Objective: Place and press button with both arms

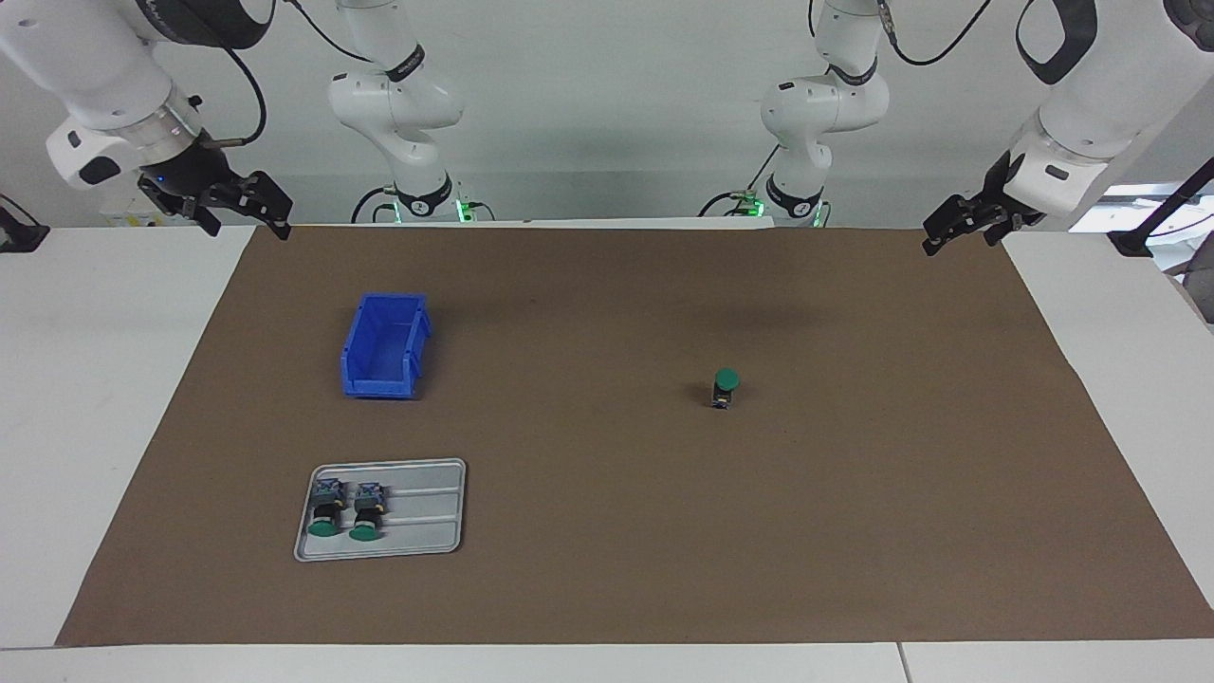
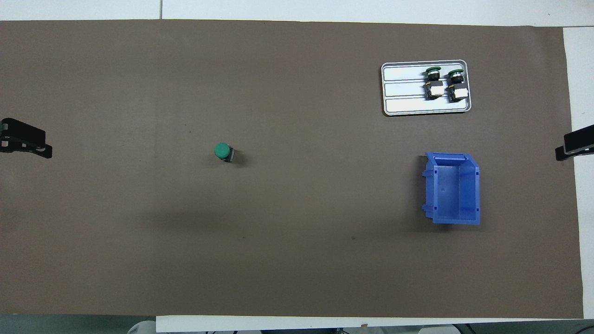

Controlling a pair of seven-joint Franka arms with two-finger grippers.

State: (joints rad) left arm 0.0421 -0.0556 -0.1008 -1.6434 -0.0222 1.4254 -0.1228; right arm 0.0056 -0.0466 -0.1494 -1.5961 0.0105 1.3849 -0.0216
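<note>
Facing view and overhead view alike show the two arms drawn back and raised at the left and right sides of the table, each waiting. The left gripper (image 1: 948, 232) is held above the middle of the side of the brown mat (image 1: 607, 569) at the left arm's end, and nothing is carried in it; its fingers are spread apart. The right gripper (image 1: 242, 209) is held above the matching place at the right arm's end, likewise released and empty. In the overhead view only the tip of the left gripper (image 2: 32, 144) and that of the right gripper (image 2: 573, 147) are seen at the edges of the picture.

Nearest to the robots among the things on the mat, a blue bin (image 1: 384, 346) is set toward the right arm's end, its open top turned upward, with nothing seen inside it. At about the same depth, slightly farther out, the button (image 1: 726, 387) is stood upright on the mat toward the left arm's end, green cap uppermost, well apart from both grippers and from the bin.

Farthest from the robots, a grey tray (image 1: 436, 512) is laid on the mat at the right arm's end. Two more buttons (image 1: 346, 512) are laid on their sides in it, side by side, their green caps pointed away from the robots.
</note>
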